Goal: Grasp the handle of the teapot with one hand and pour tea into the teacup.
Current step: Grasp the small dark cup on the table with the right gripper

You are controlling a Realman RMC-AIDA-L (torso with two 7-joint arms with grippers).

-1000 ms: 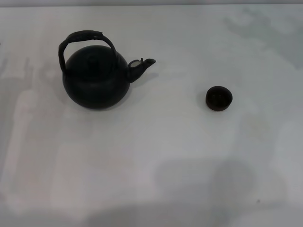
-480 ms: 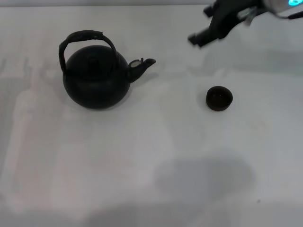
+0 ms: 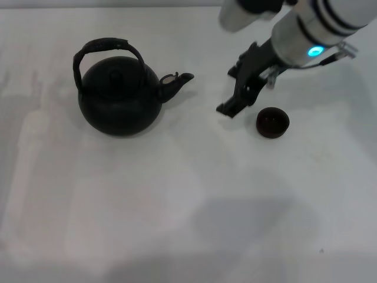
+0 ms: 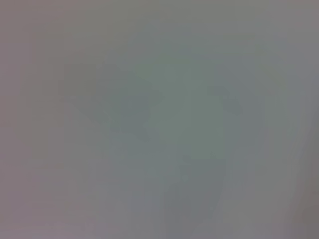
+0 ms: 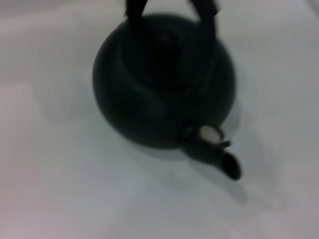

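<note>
The large round black teapot (image 3: 121, 97) stands on the white table at the left, its spout (image 3: 177, 81) pointing right. Its black arched handle (image 3: 106, 44) stands upright over the lid. The small black teacup (image 3: 272, 122) sits to the right, apart from the teapot. My right gripper (image 3: 228, 91) hangs from the upper right, between spout and teacup, just left of the cup, open and empty. The right wrist view shows the teapot (image 5: 164, 84), its spout (image 5: 219, 157) and the foot of the handle (image 5: 205, 10). The left gripper is out of view.
The white table (image 3: 177, 200) spreads wide in front of the teapot and cup. The white right arm (image 3: 312, 29) with a lit blue ring crosses the upper right corner. The left wrist view shows only a blank blurred surface.
The right arm came in from the upper right and has dropped down and left, from above the table's far edge to beside the teacup. Teapot and teacup have not moved.
</note>
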